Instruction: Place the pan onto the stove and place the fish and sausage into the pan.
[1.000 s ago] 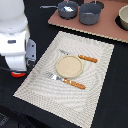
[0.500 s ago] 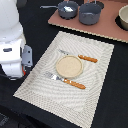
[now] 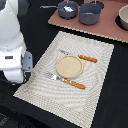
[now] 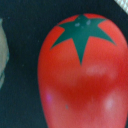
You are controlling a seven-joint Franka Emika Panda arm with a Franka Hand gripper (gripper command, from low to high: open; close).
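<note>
Pan (image 3: 67, 8), small and blue-grey with a thin handle, sits on the pinkish-brown stove (image 3: 107, 27) at the far side of the exterior view, holding a small white piece, beside a larger grey pot (image 3: 90, 14). Nearer lies a striped beige placemat (image 3: 45, 87) with a tan plate (image 3: 68, 66), an orange-handled fork (image 3: 66, 80) and knife (image 3: 80, 56). The wrist view is filled by a red tomato toy (image 4: 82, 75) with a green star top; the pincer, at the left of the exterior view, is open.

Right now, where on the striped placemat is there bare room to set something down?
The placemat is bare along its near edge, below the lower orange-handled utensil, and beside the plate toward the exterior view's right. The stove is crowded by pan and pot.
</note>
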